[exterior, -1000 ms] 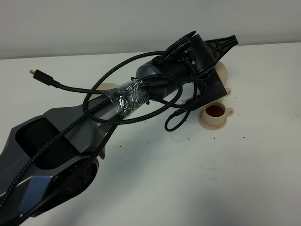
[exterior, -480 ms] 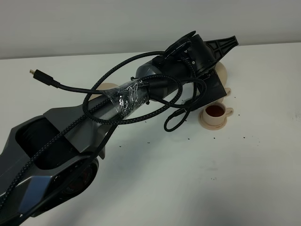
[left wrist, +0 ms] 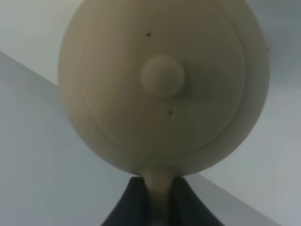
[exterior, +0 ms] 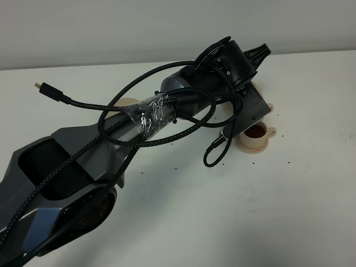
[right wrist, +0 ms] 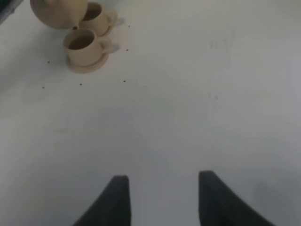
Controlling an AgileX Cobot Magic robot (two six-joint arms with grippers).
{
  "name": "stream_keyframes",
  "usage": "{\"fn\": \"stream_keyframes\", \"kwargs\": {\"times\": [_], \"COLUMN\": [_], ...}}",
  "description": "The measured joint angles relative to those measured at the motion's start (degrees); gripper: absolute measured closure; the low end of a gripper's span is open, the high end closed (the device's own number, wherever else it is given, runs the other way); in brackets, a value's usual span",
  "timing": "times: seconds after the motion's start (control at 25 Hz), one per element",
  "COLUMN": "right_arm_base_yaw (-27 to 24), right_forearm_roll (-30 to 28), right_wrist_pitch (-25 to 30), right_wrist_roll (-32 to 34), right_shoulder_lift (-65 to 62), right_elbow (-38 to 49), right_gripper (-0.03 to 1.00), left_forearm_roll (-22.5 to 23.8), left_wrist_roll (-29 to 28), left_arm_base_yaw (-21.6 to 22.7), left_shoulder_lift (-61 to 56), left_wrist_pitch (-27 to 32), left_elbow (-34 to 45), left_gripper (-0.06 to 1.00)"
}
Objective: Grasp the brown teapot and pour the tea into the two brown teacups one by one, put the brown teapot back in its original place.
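My left gripper (left wrist: 157,190) is shut on the loop handle of the brown teapot (left wrist: 162,89), which fills the left wrist view with its knobbed lid facing the camera. In the high view the left gripper (exterior: 247,75) reaches across to the right and hides nearly all of the teapot. In the right wrist view the teapot (right wrist: 59,12) hangs tilted with its spout over the near teacup (right wrist: 84,47). That cup (exterior: 256,133) holds dark tea on its saucer. The second teacup (right wrist: 99,16) stands just behind it, mostly hidden in the high view (exterior: 267,108). My right gripper (right wrist: 162,197) is open and empty.
A flat round tan saucer (exterior: 127,103) lies partly hidden behind the left arm. A loose black cable loop (exterior: 217,153) hangs from the left wrist close to the near cup. Dark specks (exterior: 253,162) dot the white table (exterior: 222,211).
The left wrist has rolled, turning the gripper and teapot over the cups. The cable loop has dropped lower toward the table. The cups have not moved.
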Motion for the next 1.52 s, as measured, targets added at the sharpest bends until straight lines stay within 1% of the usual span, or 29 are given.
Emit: {"fn": "stream_keyframes", "kwargs": {"times": [0.08,0.24,0.32,0.44,0.48,0.56,0.68,0.76,0.84,1.0,1.04,1.12,1.32,1.52], "right_arm_base_yaw": [0.0,0.0,0.0,0.0,0.0,0.0,0.0,0.0,0.0,0.0,0.0,0.0,0.0,0.0], "right_forearm_roll": [0.0,0.0,0.0,0.0,0.0,0.0,0.0,0.0,0.0,0.0,0.0,0.0,0.0,0.0], "right_wrist_pitch": [0.0,0.0,0.0,0.0,0.0,0.0,0.0,0.0,0.0,0.0,0.0,0.0,0.0,0.0], "right_wrist_roll": [0.0,0.0,0.0,0.1,0.1,0.1,0.1,0.1,0.1,0.0,0.0,0.0,0.0,0.1], "right_shoulder_lift": [0.0,0.0,0.0,0.0,0.0,0.0,0.0,0.0,0.0,0.0,0.0,0.0,0.0,0.0], "right_elbow": [0.0,0.0,0.0,0.0,0.0,0.0,0.0,0.0,0.0,0.0,0.0,0.0,0.0,0.0], "right_gripper": [0.62,0.62,0.62,0.62,0.62,0.62,0.62,0.62,0.62,0.62,0.62,0.62,0.62,0.62], "left_forearm_roll": [0.0,-0.1,-0.3,-2.7,-4.1,-8.1,-13.8,-17.9,-23.7,-36.3,-37.6,-37.6,-33.1,-32.8], "left_wrist_roll": [-4.0,-15.8,-21.8,-30.0,-32.7,-39.8,-49.2,-53.7,-57.1,-59.5,-60.0,-60.7,-61.1,-60.8], "left_arm_base_yaw": [0.2,1.0,1.2,1.9,2.2,2.8,4.1,5.1,6.9,10.2,10.8,11.4,11.6,11.6], "left_shoulder_lift": [0.0,-1.3,-2.6,-4.5,-5.1,-5.8,-6.7,-7.0,-7.0,-7.0,-7.0,-7.1,-7.1,-7.1], "left_wrist_pitch": [0.5,1.8,4.0,8.3,9.6,13.0,19.6,23.7,24.2,24.2,24.2,24.2,24.0,22.3], "left_elbow": [0.0,0.0,0.0,0.0,0.0,0.0,0.0,0.0,0.0,0.3,0.9,2.7,7.2,8.5], "left_gripper": [0.82,0.82,0.82,0.82,0.82,0.82,0.82,0.82,0.82,0.82,0.82,0.82,0.82,0.82]}}
